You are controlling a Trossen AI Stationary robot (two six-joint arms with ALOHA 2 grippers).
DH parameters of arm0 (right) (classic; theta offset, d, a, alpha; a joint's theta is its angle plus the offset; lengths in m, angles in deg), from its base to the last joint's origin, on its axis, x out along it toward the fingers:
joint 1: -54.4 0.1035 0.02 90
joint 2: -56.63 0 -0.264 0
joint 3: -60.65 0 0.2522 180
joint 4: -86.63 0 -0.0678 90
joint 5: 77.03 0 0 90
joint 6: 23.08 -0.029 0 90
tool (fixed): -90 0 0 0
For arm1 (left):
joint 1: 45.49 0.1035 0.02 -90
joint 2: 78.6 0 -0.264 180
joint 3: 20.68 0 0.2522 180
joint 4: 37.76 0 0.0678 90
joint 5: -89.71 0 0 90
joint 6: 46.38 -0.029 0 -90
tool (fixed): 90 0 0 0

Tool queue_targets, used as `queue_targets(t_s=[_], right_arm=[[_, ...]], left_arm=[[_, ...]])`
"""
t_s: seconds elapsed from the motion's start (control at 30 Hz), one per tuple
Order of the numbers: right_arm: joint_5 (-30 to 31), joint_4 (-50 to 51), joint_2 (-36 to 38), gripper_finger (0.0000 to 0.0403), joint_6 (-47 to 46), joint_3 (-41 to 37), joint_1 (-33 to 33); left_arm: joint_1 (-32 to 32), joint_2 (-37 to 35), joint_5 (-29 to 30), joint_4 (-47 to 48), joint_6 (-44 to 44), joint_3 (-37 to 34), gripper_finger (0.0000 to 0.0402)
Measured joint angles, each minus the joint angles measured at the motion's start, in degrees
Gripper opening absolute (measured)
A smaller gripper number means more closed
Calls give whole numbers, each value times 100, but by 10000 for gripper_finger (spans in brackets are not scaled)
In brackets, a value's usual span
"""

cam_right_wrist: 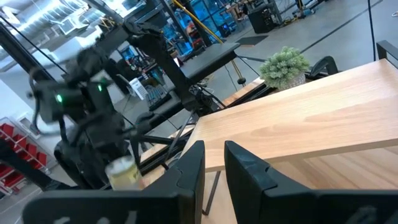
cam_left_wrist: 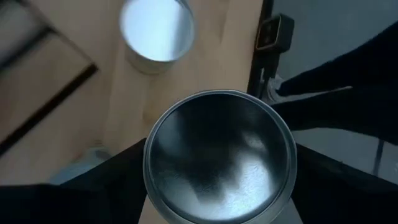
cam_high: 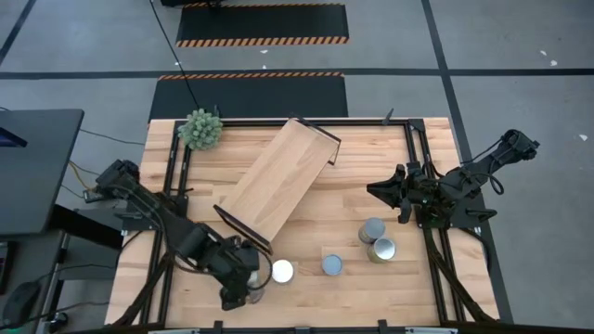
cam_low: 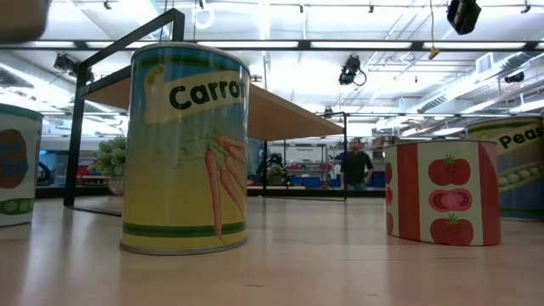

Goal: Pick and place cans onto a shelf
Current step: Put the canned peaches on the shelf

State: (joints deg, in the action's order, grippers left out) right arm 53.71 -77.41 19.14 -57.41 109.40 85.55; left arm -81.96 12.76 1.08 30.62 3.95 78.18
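My left gripper is at the table's near left, shut on a can with a dark silvery top. The right wrist view shows that can far off, under the left arm. On the table stand a white-topped can, a bluish one, a grey one and a gold one. The shelf lies slantwise across the table's middle, resting on its black frame ends. My right gripper hovers slightly open at the right, pointing level toward the shelf. My left gripper pinches the can's side wall between its two fingers, one on each side, just below the top rim. The fingers come from above, slanting down. The can stays upright, top up, and looks lifted off the tabletop.
A spiky green plant stands at the far left corner. Black frame rails run along the table's left and right sides. The low view shows a carrot can and a tomato can up close, and a person far behind.
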Motion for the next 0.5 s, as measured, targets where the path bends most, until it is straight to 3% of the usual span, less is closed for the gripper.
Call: queue_targets(t_s=[0.27, 0.5], right_arm=[[1, 0, 0, 68, 42, 0, -1], [1, -21, 0, 68, 98, 0, -6]], left_arm=[[726, -115, 11, 1179, -159, 1389, 317], [1674, -115, 67, 1485, -326, 2101, 317]])
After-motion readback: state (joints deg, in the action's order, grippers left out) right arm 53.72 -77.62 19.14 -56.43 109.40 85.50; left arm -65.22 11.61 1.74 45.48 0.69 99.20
